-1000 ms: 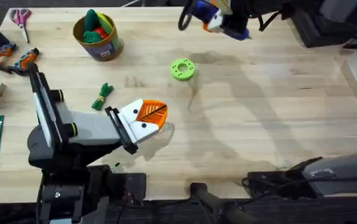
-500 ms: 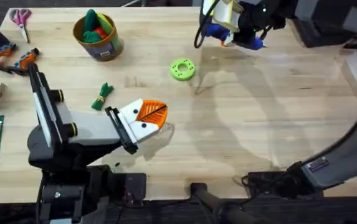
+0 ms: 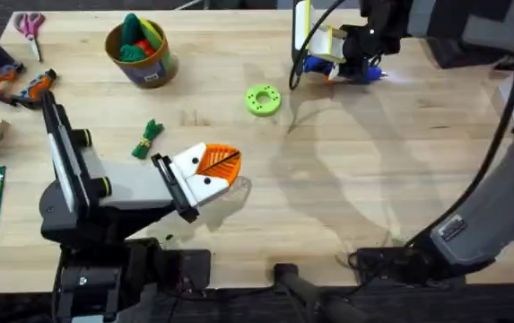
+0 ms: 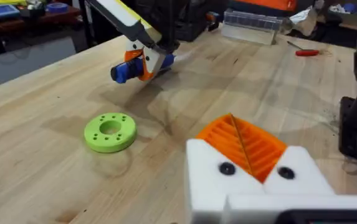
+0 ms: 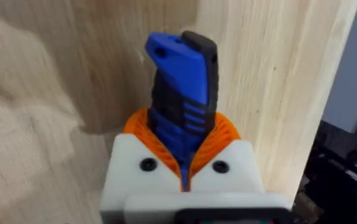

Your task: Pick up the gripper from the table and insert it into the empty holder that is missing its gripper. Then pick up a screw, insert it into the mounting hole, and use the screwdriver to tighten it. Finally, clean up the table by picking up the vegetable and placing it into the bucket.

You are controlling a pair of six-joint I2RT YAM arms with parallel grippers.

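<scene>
Blue screwdriver point(image 5: 181, 93), one, is sitting clamped in my right gripper point(image 3: 342, 65); my left gripper point(image 3: 225, 166) is resting pinched closed near one vegetable point(image 3: 148, 138) and one bucket point(image 3: 156, 65).

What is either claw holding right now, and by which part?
The right claw grips the blue cylindrical power screwdriver by the middle of its body. The left claw holds nothing, its orange pads pressed together.

Blue screwdriver point(image 5: 181, 93) clamped between orange fingers point(image 5: 218, 140), above table.
</scene>
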